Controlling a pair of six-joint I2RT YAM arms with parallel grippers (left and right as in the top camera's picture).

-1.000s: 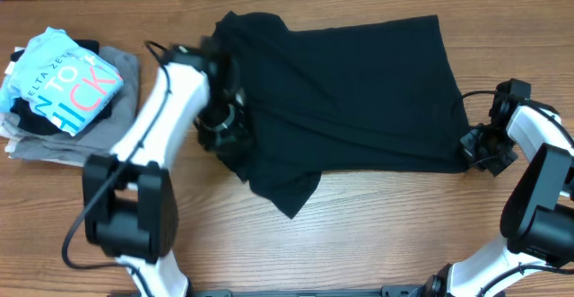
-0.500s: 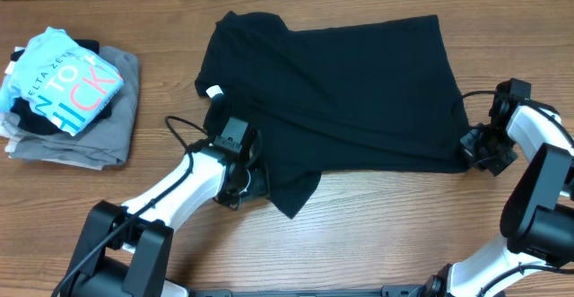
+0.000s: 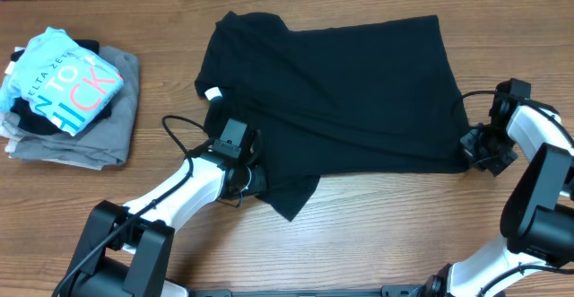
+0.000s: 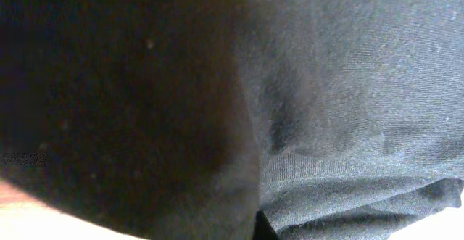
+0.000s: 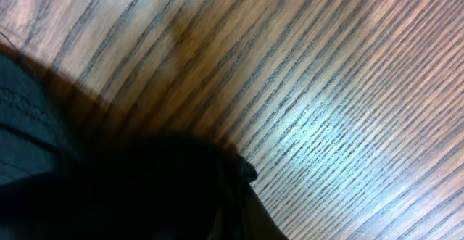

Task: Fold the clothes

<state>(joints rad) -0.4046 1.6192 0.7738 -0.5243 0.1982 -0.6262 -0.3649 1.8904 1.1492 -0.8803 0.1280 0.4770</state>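
Left gripper point(image 3: 252, 179) on black shirt point(image 3: 341, 91), lower-left; right gripper point(image 3: 473, 146) at right hem.

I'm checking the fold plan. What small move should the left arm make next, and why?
Probably pinch the black shirt at its near-left edge with the left tool, if it is not gripped already. The tool sits on that rumpled flap, its wrist view is filled with fabric, and the right tool rests at the opposite edge. Both jaws are shut.

Overhead evenly bright and sharp; wrist views partly dark, perhaps too close.
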